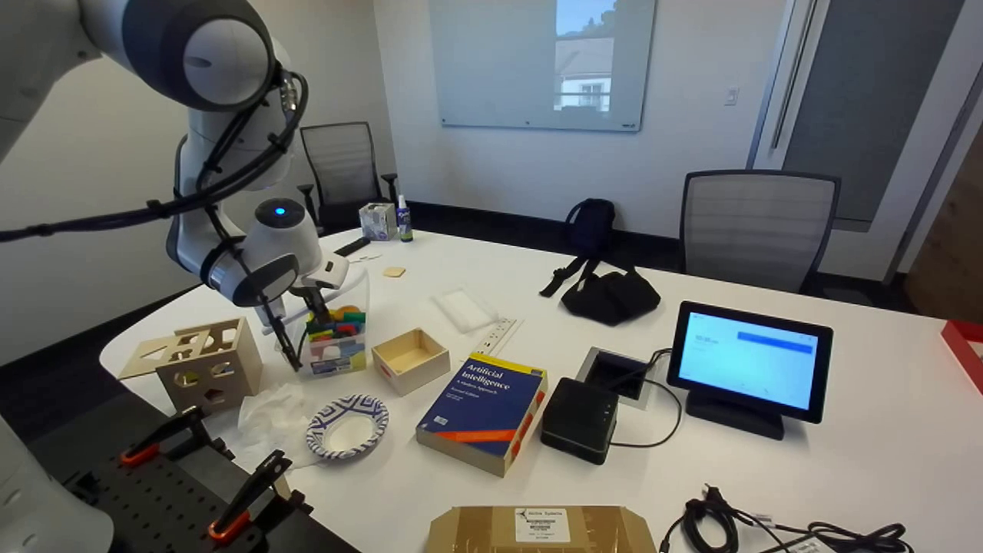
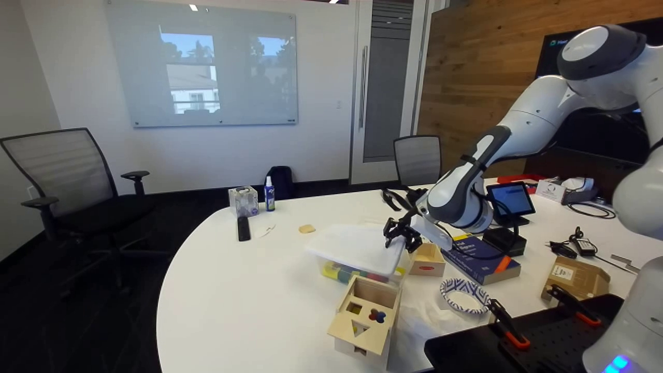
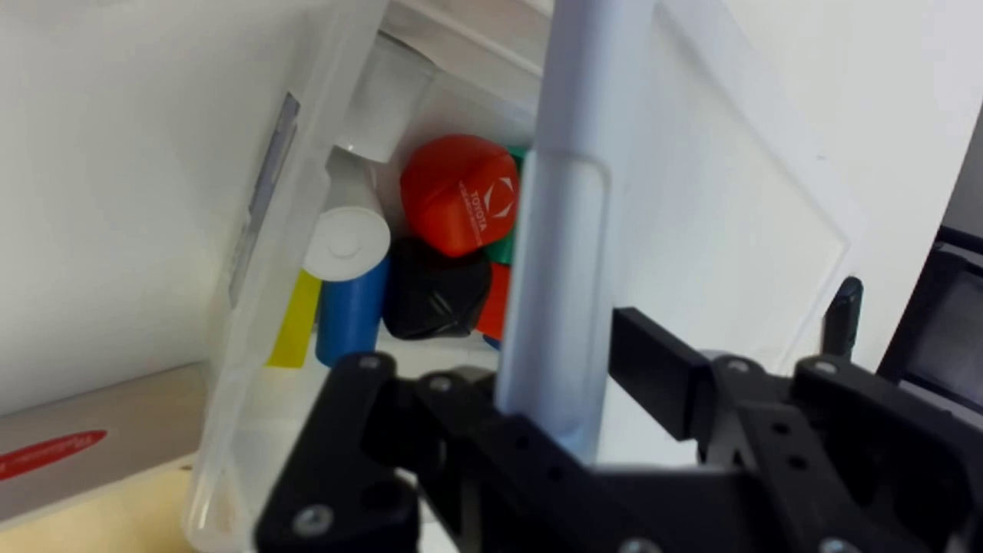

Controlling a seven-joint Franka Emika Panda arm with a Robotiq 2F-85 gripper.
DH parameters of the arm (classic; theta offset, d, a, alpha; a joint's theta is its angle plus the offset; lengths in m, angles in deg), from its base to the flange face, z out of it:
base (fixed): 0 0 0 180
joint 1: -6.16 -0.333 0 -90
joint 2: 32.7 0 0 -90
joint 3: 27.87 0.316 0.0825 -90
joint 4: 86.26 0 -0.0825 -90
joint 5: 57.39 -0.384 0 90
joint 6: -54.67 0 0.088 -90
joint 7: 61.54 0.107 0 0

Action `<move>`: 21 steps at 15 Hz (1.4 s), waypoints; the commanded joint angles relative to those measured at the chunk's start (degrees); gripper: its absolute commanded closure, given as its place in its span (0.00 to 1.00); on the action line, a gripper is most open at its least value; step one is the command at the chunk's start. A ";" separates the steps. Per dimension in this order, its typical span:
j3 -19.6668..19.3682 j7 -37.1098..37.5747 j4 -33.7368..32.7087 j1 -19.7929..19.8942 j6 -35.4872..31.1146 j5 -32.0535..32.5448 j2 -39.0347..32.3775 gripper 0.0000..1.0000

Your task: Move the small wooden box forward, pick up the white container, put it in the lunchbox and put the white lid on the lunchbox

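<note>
The translucent lunchbox [image 3: 261, 384] holds coloured things; it also shows in an exterior view [image 1: 338, 357]. Inside it lies a white cylindrical container [image 3: 345, 244], beside blue, black and red items. My gripper [image 3: 607, 349] is shut on the near rim of the white lid [image 3: 568, 253], whose rim hides my left fingertip. In an exterior view the lid [image 2: 355, 248] lies tilted over the lunchbox and my gripper [image 2: 403, 235] is at one end of it. The small wooden box [image 1: 412, 361] stands right beside the lunchbox, also in an exterior view [image 2: 428, 261].
A wooden shape cube [image 1: 211, 369] stands close on the lunchbox's near side. A patterned bowl [image 1: 348, 427], a crumpled clear bag [image 1: 276, 418] and a thick book [image 1: 488, 411] lie nearby. A flat translucent tray [image 1: 465, 309] lies further back. A remote [image 2: 243, 229] lies beyond the lid.
</note>
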 commanded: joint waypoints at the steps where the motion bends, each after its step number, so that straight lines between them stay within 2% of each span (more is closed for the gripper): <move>1: 0.33 3.05 4.38 0.67 0.13 -2.33 4.86 0.96; 11: 6.10 3.33 7.96 12.33 3.00 0.05 5.03 0.96; 15: 5.62 3.86 6.45 12.77 6.84 -2.59 5.69 0.96; 17: 5.59 4.02 5.63 12.66 9.08 -4.13 5.95 0.56; 21: 6.10 3.57 4.02 12.31 17.05 -9.85 7.30 0.26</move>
